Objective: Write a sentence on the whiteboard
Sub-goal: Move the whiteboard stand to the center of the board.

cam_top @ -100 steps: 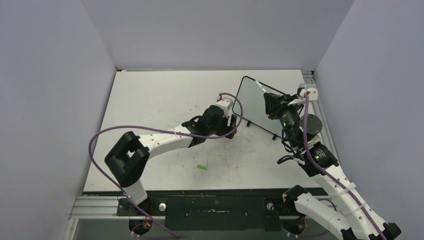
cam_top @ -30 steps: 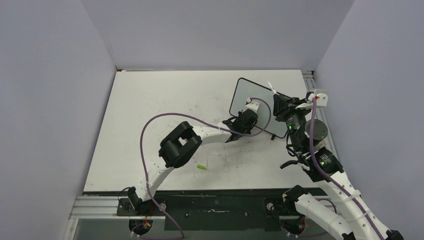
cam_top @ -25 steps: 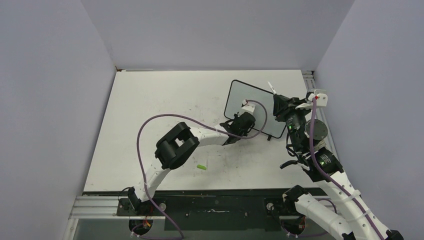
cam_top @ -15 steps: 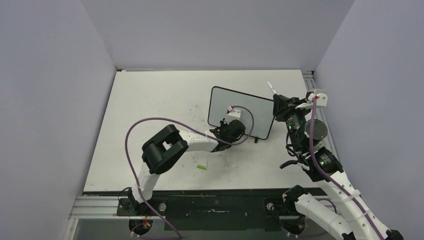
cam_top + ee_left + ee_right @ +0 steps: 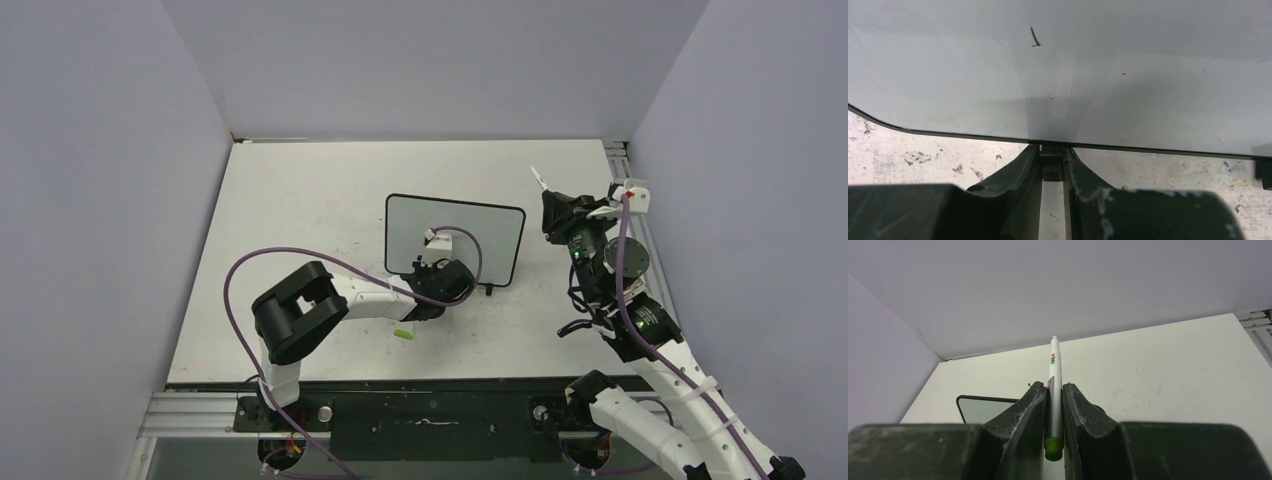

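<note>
The whiteboard [image 5: 455,232] stands upright near the table's middle, its glossy face toward the arms. My left gripper [image 5: 437,274] is low in front of it, shut on one of its small black feet [image 5: 1051,165]. In the left wrist view the whiteboard [image 5: 1128,75] fills the top and carries only one short dark stroke [image 5: 1034,38]; no sentence shows. My right gripper [image 5: 553,206] hovers to the board's right, shut on a white marker [image 5: 1054,360] with a green rear end, tip pointing up and away. The whiteboard's corner [image 5: 980,409] shows behind the right fingers.
A small green cap [image 5: 403,334] lies on the scuffed white tabletop [image 5: 300,220] near the front, just below the left arm's forearm. Grey walls close in on three sides. A metal rail [image 5: 622,160] runs along the table's right edge.
My left arm has pulled the whiteboard leftward from beside the right gripper to the table's middle and turned it to face the near edge. The right gripper has kept the marker nearly still.
</note>
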Action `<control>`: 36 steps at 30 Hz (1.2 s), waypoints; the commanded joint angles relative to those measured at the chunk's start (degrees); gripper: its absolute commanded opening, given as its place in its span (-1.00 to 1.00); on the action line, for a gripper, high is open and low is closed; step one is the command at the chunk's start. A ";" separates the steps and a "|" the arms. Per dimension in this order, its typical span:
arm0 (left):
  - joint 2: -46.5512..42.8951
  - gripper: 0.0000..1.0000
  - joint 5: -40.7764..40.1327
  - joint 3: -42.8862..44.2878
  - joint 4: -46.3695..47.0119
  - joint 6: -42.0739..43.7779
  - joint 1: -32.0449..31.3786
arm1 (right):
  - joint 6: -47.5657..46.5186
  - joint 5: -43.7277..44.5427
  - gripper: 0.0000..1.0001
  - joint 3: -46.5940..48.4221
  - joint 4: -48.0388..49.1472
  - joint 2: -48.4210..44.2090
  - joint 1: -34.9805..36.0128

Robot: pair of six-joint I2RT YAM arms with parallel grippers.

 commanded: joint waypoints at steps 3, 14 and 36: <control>-3.07 -0.83 -1.23 0.84 -3.92 -2.78 -1.77 | 0.85 -0.78 -0.89 -0.06 1.67 0.53 0.29; -7.14 -0.13 1.55 -1.33 -4.45 -2.75 -3.75 | 0.58 -0.25 -0.89 0.32 1.02 0.09 0.29; -45.08 0.56 45.31 -7.25 -15.52 15.50 22.33 | 0.37 -0.67 -0.89 1.37 0.42 0.87 0.39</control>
